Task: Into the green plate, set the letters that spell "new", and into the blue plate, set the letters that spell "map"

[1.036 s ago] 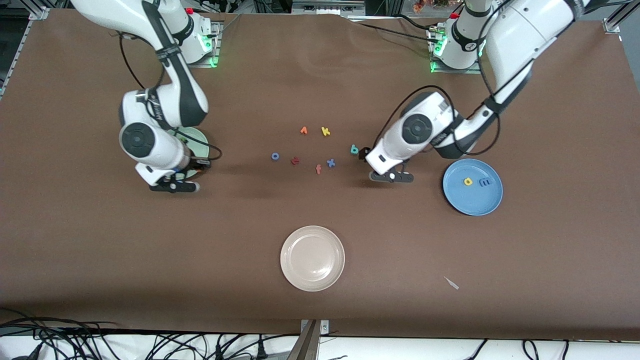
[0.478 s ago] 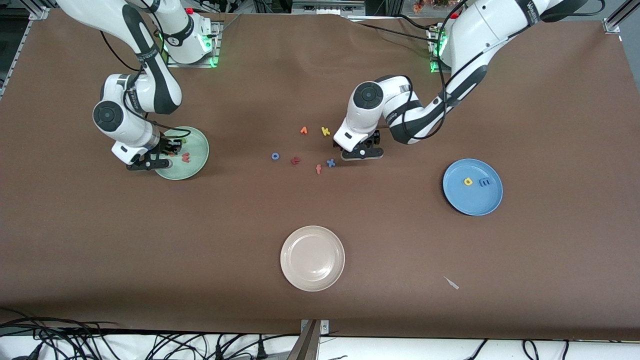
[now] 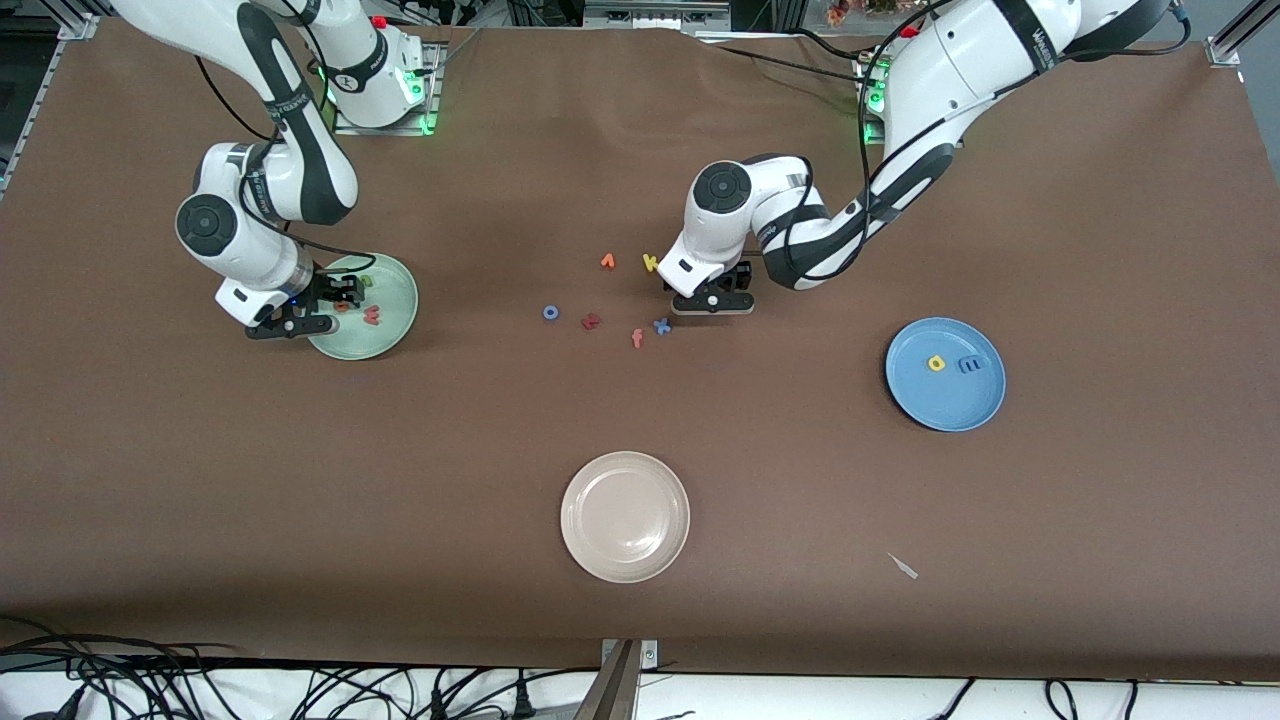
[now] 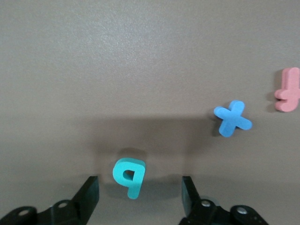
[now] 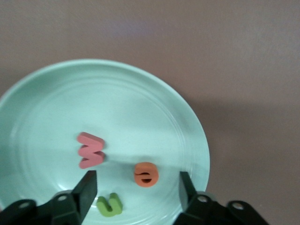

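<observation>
Front view: I see my right gripper [image 3: 300, 322] over the pale mint-green round plate [image 3: 395, 285], and my left gripper [image 3: 712, 300] low over the table just beside the small blue foam "x" [image 3: 661, 325]. The mid-blue round plate [image 3: 950, 405] holds the yellow foam "a" [image 3: 936, 363] and blue foam "m" [image 3: 969, 366].

Left wrist view: my left fingers [image 4: 89, 197] stand apart with the teal foam "p" [image 4: 129, 176] lying between them, untouched. I judge I should centre on it, go straight down, and close without nudging the "x".

Right wrist view: fingers [image 5: 86, 190] spread, holding nothing; pinkish-red "w" [image 5: 90, 150], orange "e" [image 5: 146, 174] and green "n" [image 5: 109, 205] lie in the green plate. "New" looks finished.

Surface: a brown matte table cover [image 3: 300, 500], with a cream-white plate [image 3: 575, 500] nearest the camera.

Room: cables trail along the table's edge.
</observation>
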Controlling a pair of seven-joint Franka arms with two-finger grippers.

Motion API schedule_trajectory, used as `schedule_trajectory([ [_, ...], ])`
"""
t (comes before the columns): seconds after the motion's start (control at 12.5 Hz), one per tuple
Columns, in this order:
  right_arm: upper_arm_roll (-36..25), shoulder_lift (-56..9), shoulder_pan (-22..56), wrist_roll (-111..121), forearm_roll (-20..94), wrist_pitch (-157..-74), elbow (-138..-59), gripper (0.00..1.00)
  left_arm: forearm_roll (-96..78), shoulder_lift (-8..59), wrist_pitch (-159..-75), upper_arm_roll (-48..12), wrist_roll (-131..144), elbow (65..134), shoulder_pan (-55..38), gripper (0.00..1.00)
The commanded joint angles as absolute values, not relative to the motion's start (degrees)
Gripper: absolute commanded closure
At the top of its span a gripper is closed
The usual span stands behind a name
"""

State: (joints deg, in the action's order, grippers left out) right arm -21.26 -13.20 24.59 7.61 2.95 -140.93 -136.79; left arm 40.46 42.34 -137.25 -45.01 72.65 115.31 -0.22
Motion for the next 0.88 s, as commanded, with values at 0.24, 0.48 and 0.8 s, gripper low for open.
schedule_trajectory([
  [0.24, -19.2, -15.2, 25.2, 5.4, 3.7, -107.7, -108.2, 0.00, 42.6, 42.7, -137.7, -44.9, 73.3, 115.8, 0.0, 0.63],
  [0.48, -19.6, -16.2, 24.4, 6.4, 3.0, -100.3, -96.5, 0.00, 42.6, 42.7, -137.4, -44.9, 73.3, 115.8, -0.1, 0.83],
  [0.8, -11.1, -10.1, 12.4, 6.4, 0.4, -95.3, -91.3, 0.00, 40.9, 41.6, -129.5, -46.0, 66.3, 114.2, 3.5, 0.96],
])
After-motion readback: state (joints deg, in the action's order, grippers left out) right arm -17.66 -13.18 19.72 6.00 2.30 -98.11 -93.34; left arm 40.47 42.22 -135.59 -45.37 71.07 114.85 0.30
